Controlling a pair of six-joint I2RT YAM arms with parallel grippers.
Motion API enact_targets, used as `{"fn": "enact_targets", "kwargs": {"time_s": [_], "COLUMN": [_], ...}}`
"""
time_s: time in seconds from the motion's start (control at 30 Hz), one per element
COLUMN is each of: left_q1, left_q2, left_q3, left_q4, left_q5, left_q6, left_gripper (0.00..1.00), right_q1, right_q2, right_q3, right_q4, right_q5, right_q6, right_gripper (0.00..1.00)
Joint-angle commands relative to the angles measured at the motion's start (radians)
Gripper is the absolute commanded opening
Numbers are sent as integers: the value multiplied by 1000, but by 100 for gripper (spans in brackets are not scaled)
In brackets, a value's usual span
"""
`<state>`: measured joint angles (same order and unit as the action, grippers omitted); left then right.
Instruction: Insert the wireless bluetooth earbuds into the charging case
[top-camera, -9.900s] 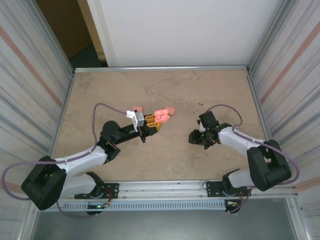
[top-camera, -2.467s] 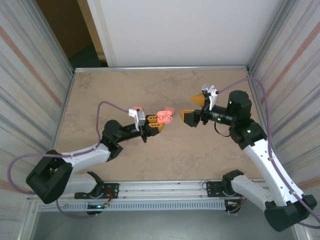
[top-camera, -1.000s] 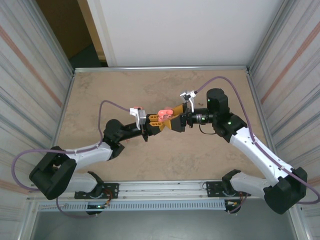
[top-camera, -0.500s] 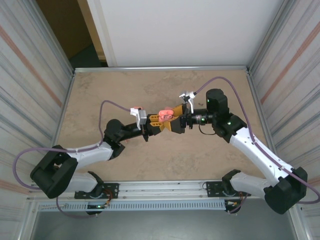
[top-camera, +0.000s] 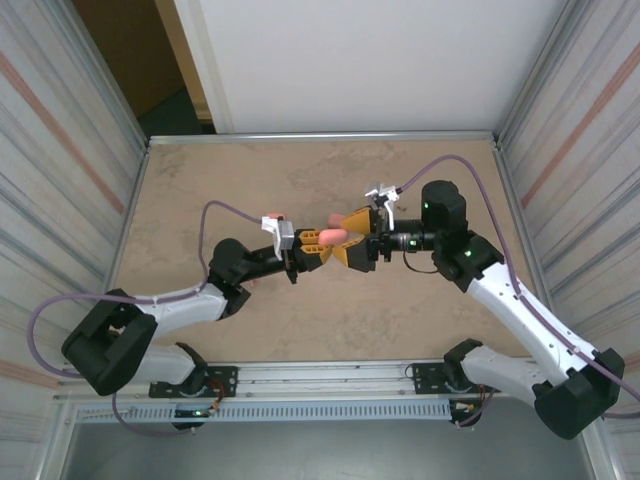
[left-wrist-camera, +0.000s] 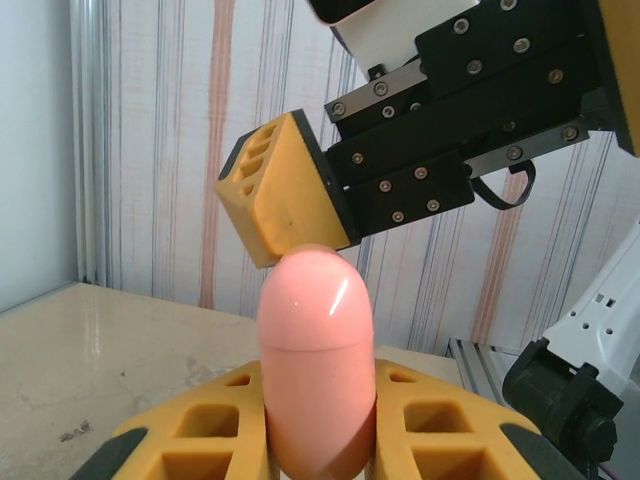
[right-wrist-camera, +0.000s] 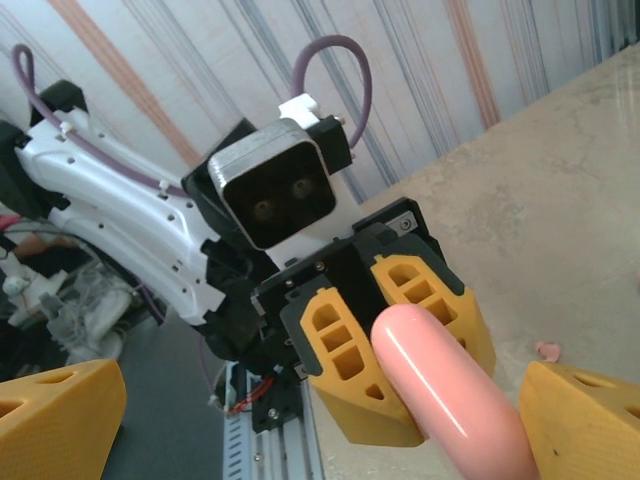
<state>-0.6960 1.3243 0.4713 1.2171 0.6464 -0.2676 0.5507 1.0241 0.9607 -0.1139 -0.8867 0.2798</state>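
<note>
Your pink charging case (left-wrist-camera: 315, 370) is closed and lifted above the middle of the table, clamped between the yellow fingers of the left gripper (top-camera: 316, 250). The right gripper (top-camera: 356, 240) faces it with its jaws wide apart, holding nothing, one finger (left-wrist-camera: 280, 190) just at the case's rounded end. Some pink things lie on the beige marble-like tabletop (top-camera: 420, 320). Striped corrugated walls (top-camera: 60, 180) enclose the sides, and a white panel (top-camera: 380, 60) stands at the back.

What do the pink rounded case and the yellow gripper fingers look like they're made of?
Pink rounded case: probably glossy hard plastic, with a sharp highlight and a moulded seam. Yellow hollow-celled fingers: likely matte plastic, perhaps printed; dull, no glare.
</note>
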Motion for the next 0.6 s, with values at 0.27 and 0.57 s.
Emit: {"fn": "enact_targets", "kwargs": {"time_s": [0.27, 0.57], "left_q1": [-2, -2], "left_q2": [-10, 14], "left_q3": [21, 9], "left_q4": [5, -61], "left_q5": [-16, -42], "left_q6": [-13, -17], "left_gripper": [0, 0], "right_q1": [0, -157], "right_q2": [-102, -162], "right_q3": [-13, -113], "right_q4": [-103, -110], "right_q5": [145, 280], "right_q6": [-73, 51], "right_gripper": [100, 100]}}
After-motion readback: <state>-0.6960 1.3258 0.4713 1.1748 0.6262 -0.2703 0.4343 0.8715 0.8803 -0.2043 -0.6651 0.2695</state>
